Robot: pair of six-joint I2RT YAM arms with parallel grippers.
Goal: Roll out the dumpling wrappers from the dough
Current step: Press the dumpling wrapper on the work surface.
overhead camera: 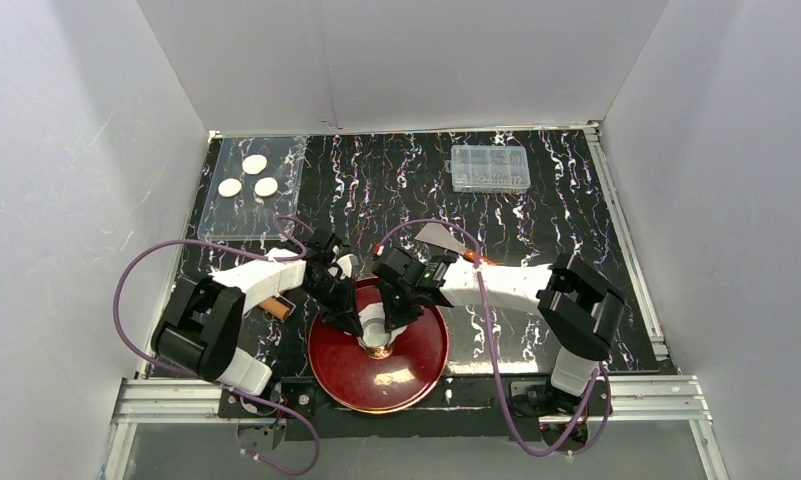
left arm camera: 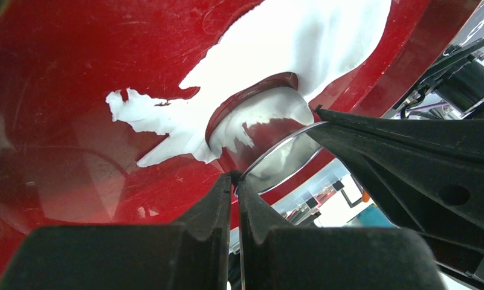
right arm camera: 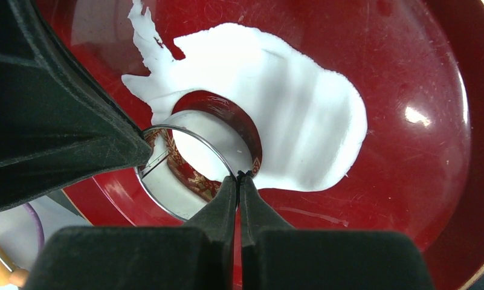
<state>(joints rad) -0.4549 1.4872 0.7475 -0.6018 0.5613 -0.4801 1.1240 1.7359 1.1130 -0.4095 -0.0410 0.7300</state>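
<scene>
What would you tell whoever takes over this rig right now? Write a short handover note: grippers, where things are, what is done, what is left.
Grippers: left gripper and right gripper are both shut on the rim of the ring, on opposite sides.
Things: the dough, a ragged sheet on the plate, has one round hole, and the ring is at that hole. Three wrappers lie on the tray, far left.
Done: dough flattened, three wrappers set out, a fourth round cut.
Left: probably move the cut piece to the tray (I cannot tell if it is inside the ring), then cut more.
</scene>
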